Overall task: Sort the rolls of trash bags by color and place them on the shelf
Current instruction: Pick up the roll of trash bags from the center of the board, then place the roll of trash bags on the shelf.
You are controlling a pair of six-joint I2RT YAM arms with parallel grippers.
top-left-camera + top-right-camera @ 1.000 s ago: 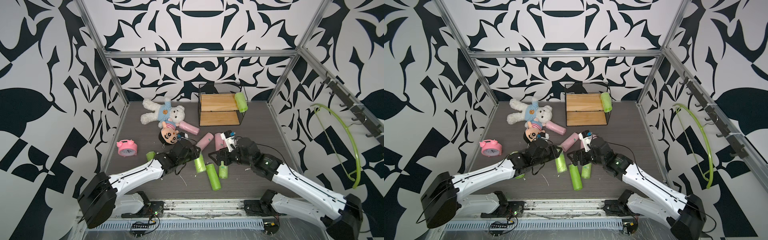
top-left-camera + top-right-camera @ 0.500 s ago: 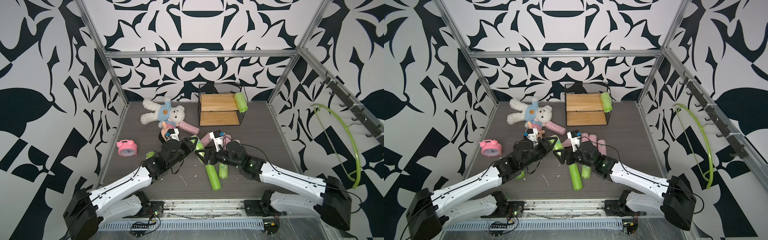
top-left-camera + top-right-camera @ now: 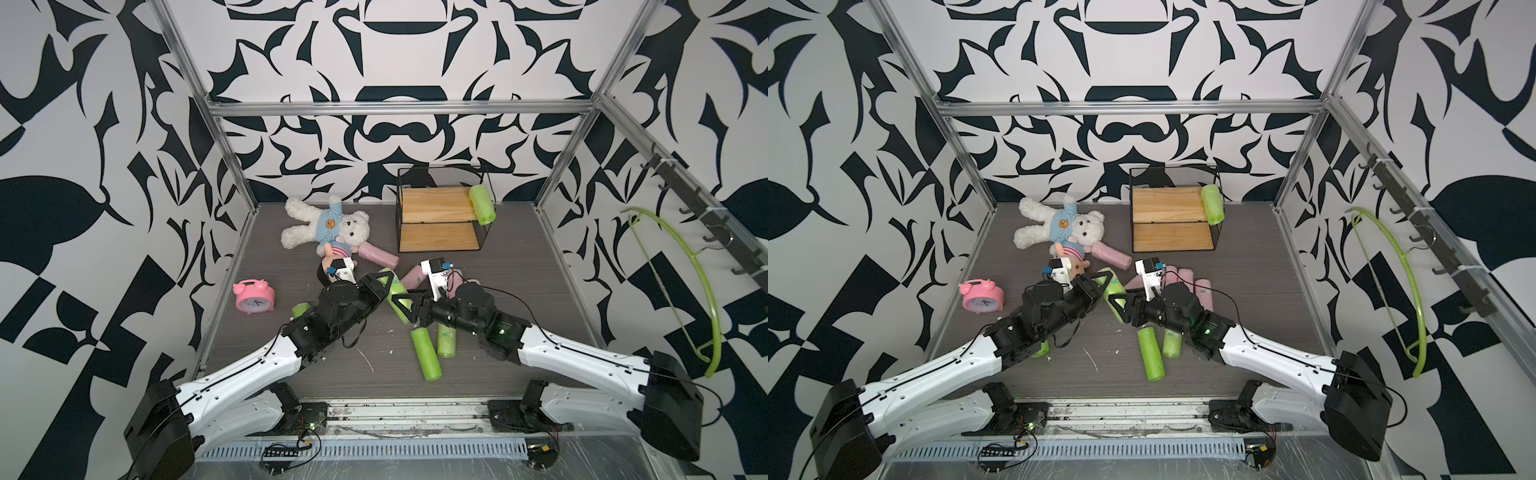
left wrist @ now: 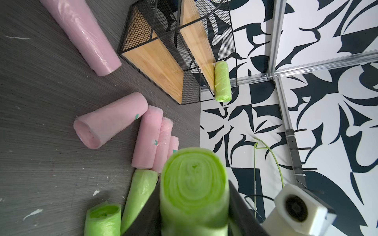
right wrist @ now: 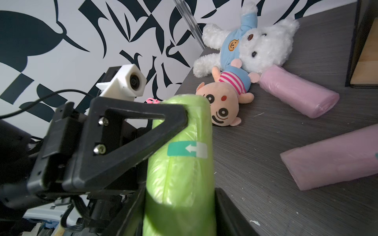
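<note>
We see the held green roll (image 5: 180, 163) lifted over the worktop (image 3: 519, 257). The left end effector (image 3: 383, 279) clamps its far end. The right end effector (image 3: 400, 309) sits narrow around the near end; whether it presses we cannot tell. The long axis points roughly toward the plush toys, left of the shelf (image 3: 436, 203), which is nearer the right arm, with free board beside the shelved green roll (image 3: 482, 203)

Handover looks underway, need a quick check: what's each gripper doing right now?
Left gripper: shut on the green roll.
Right gripper: jaws flank the same roll; grip cannot be told.
</note>
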